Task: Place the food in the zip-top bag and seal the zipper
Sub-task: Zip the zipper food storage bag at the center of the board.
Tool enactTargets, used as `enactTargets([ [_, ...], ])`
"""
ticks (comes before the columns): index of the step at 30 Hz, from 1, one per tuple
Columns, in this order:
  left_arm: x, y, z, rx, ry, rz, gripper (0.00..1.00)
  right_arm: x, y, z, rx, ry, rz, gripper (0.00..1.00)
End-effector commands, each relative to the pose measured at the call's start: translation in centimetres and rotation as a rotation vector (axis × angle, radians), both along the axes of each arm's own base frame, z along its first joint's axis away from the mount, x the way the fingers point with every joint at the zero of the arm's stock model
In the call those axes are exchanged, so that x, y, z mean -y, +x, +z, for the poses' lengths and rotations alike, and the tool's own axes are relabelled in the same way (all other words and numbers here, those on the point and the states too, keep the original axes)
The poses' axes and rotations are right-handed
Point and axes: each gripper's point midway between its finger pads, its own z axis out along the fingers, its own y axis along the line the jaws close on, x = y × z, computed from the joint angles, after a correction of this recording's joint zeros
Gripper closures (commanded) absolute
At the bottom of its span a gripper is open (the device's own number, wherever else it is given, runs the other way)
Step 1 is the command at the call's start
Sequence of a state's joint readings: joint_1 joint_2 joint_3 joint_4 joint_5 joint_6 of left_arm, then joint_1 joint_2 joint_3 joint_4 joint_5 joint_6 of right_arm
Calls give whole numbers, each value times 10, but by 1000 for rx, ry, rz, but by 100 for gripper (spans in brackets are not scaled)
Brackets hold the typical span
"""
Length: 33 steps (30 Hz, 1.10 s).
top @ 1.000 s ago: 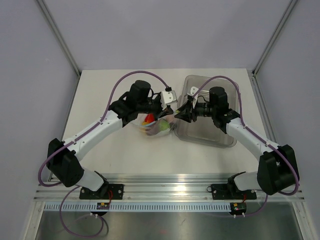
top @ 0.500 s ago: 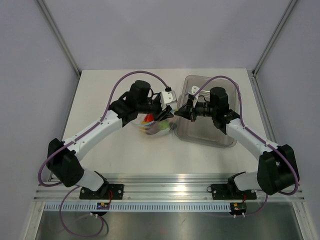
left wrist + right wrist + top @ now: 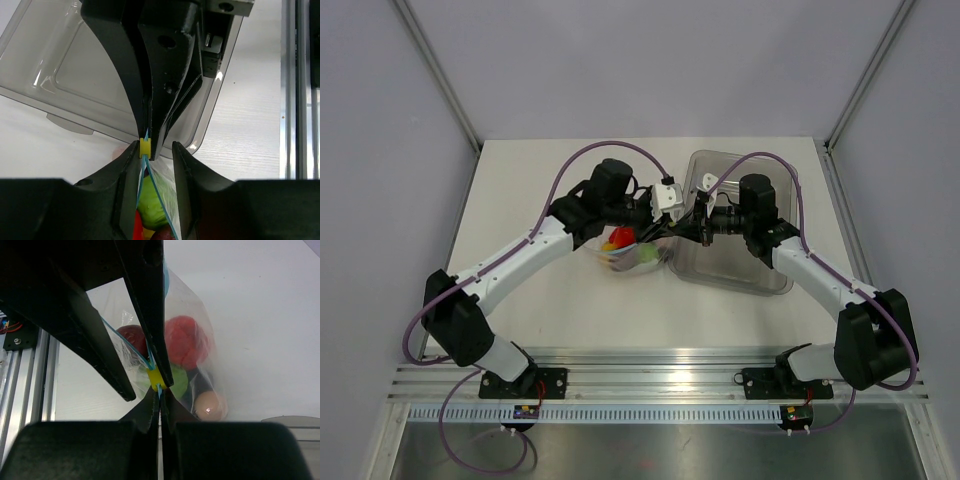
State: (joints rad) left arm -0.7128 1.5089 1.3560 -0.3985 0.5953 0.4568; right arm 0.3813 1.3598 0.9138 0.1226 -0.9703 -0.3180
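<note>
Left wrist: left gripper (image 3: 155,150) just released, jaws apart astride the zipper (image 3: 141,172); right gripper (image 3: 160,395) now clamped on it at yellow slider (image 3: 156,376). The food (image 3: 182,342) is in the zip-top bag (image 3: 200,305), beside grey bin (image 3: 740,272). Sealing pull looks next.

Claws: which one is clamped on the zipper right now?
The right claw, pinched shut on the blue zipper beside its yellow slider; the left claw stands open, straddling it.

The grey bin (image 3: 715,268) blocks the zip-top bag's (image 3: 635,255) right side; bare table (image 3: 505,190) lies left.
</note>
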Motion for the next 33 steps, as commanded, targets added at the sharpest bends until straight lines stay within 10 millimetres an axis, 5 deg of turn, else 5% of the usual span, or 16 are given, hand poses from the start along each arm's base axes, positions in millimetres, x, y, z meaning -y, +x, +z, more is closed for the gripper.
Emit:
enactTargets([
  [1, 9, -2, 16, 28, -29, -40, 69, -3, 4, 27, 81, 33, 26, 100],
  [7, 8, -2, 14, 26, -22, -37, 76, -3, 3, 27, 76, 29, 32, 100],
  [11, 7, -2, 10, 16, -6, -39, 100, -2, 4, 29, 86, 27, 26, 100],
  [17, -2, 0, 6, 29, 14, -10, 100, 9, 15, 29, 106, 36, -55, 100],
  [23, -35, 16, -7, 7, 26, 89, 100, 33, 25, 39, 112, 121, -138, 100],
  [33, -106, 27, -19, -56, 47, 322, 100, 38, 44, 43, 96, 172, -223, 100],
])
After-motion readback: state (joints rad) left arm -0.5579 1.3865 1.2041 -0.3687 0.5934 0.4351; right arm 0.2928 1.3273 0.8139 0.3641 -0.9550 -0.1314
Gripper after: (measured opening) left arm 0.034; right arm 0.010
